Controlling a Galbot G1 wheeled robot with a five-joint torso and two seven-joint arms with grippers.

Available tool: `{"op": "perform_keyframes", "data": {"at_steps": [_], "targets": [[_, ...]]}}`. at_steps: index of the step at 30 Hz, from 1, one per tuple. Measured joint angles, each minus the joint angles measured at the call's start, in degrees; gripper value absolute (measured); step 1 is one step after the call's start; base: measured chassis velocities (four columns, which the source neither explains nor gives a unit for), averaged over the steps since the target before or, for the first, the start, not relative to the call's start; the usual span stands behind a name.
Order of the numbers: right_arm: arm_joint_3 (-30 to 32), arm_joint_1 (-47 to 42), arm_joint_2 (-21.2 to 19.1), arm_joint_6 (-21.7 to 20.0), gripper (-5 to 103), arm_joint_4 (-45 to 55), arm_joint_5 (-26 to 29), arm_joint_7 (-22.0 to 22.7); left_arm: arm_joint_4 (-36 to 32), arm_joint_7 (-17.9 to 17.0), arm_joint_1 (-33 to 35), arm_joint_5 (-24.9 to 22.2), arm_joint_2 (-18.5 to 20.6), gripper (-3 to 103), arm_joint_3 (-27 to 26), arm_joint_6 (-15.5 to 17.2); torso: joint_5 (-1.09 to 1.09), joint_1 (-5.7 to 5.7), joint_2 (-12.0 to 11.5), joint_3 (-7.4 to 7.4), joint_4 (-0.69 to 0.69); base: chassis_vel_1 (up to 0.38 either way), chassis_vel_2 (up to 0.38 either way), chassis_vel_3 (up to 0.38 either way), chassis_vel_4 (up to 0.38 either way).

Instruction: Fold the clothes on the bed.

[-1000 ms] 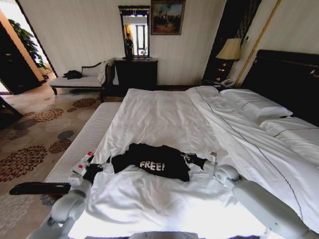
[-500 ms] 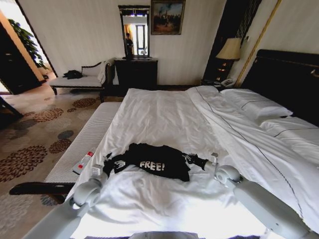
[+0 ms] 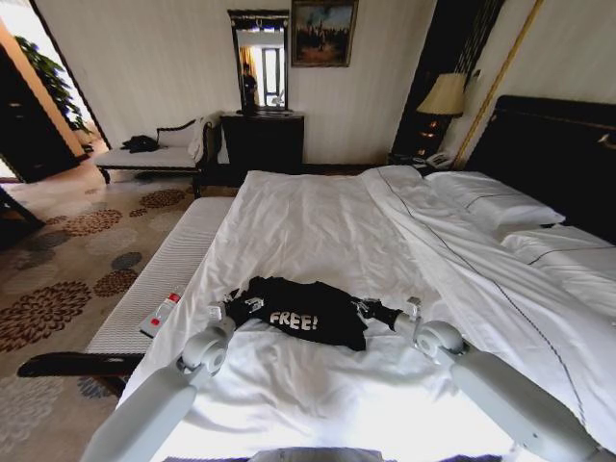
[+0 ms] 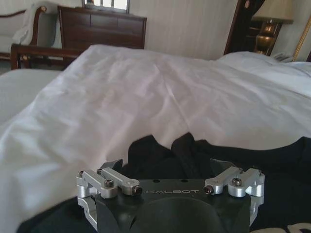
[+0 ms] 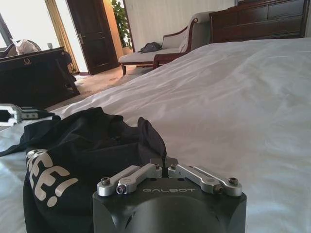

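Clothes: black "FREE!" T-shirt (image 3: 298, 313) lies bunched near the foot edge of the bed (image 3: 318, 221), lettering up, not yet squared into a fold.
Left gripper (image 3: 243, 306): at the shirt's left end, fingers spread wide over the dark cloth; placed there, I judge, to take that side.
Right gripper (image 3: 366, 308): at the shirt's right end, fingers drawn together, apparently pinching the fabric edge to keep it anchored.
Why both ends: holding opposite sides lets soft cloth be spread or doubled without dragging the sheet.
Remote-like object (image 3: 161, 313): on the striped bench at the bed's left edge, apart from the shirt.
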Motion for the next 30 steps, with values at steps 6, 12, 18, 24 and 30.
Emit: {"op": "perform_keyframes", "data": {"at_steps": [6, 12, 18, 24, 30], "targets": [[0.1, -0.1, 0.1, 0.0, 1, -0.1, 0.0, 0.1, 2.6, 0.0, -3.2, 0.0, -1.4, 100, 2.1, 0.2, 0.0, -0.01, 0.0, 0.0, 0.0, 0.0, 0.0, 0.0, 0.0], [0.3, -0.5, 0.2, 0.0, 1, -0.3, 0.0, 0.1, 4.5, 0.0, -5.7, 0.0, -1.9, 96, 3.6, 0.4, -0.01, -0.01, 0.0, 0.0, -0.01, 0.0, 0.0, 0.0, 0.0], [0.3, -0.5, 0.7, 0.0, 1, -0.5, 0.0, 0.2, 7.2, 0.0, -8.9, -0.2, -3.2, 76, 5.6, 0.9, 0.0, -0.01, 0.0, 0.0, -0.01, 0.0, 0.0, 0.0, 0.0], [0.3, -0.5, 0.8, 0.0, 1, -0.5, 0.0, 0.4, 8.4, -0.2, -9.8, -0.2, -4.0, 53, 6.9, 1.4, -0.01, -0.01, 0.0, -0.01, -0.01, 0.0, 0.0, 0.0, 0.0], [0.5, -0.6, 0.7, 0.0, 1, -0.5, 0.1, 0.5, 8.5, -0.8, -8.8, -0.1, -4.0, 32, 6.8, 1.6, -0.02, -0.01, 0.0, -0.01, -0.01, 0.0, 0.0, 0.0, 0.0]]}}
